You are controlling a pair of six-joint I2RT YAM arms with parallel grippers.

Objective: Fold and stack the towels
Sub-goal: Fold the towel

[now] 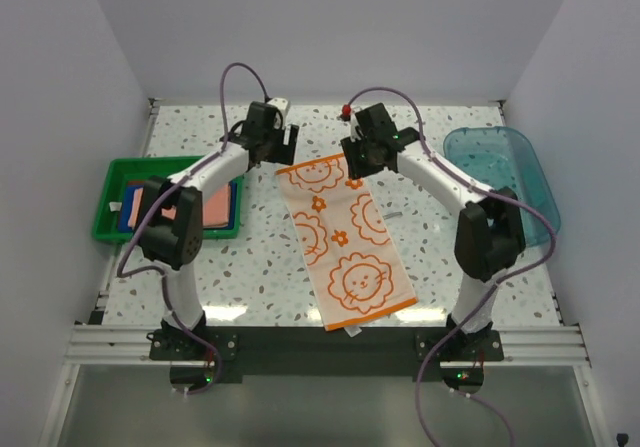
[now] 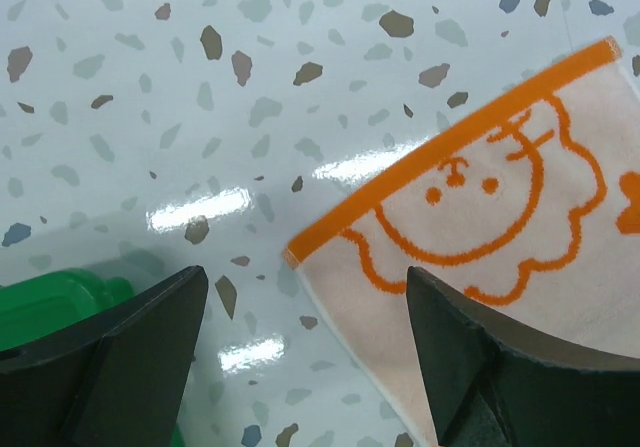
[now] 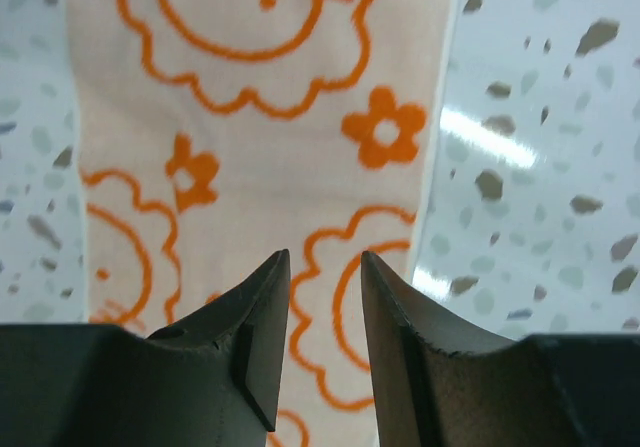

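Holding stacked towels (image 1: 216,208), green tray (image 1: 108,203) sits left; left gripper (image 2: 305,277) wide, right gripper (image 3: 325,257) slightly open, both empty.

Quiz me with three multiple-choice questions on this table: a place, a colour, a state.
1. The green tray stands: A) beside the left arm B) beside the right arm C) at the far edge.
2. The spread towel's drawings are: A) green B) orange C) black.
3. The left gripper is: A) clamped on the towel B) holding the tray C) open, empty.
Answers: 1 A, it sits at the table's left side; 2 B, orange faces and flowers; 3 C, fingers wide apart by the towel's corner.
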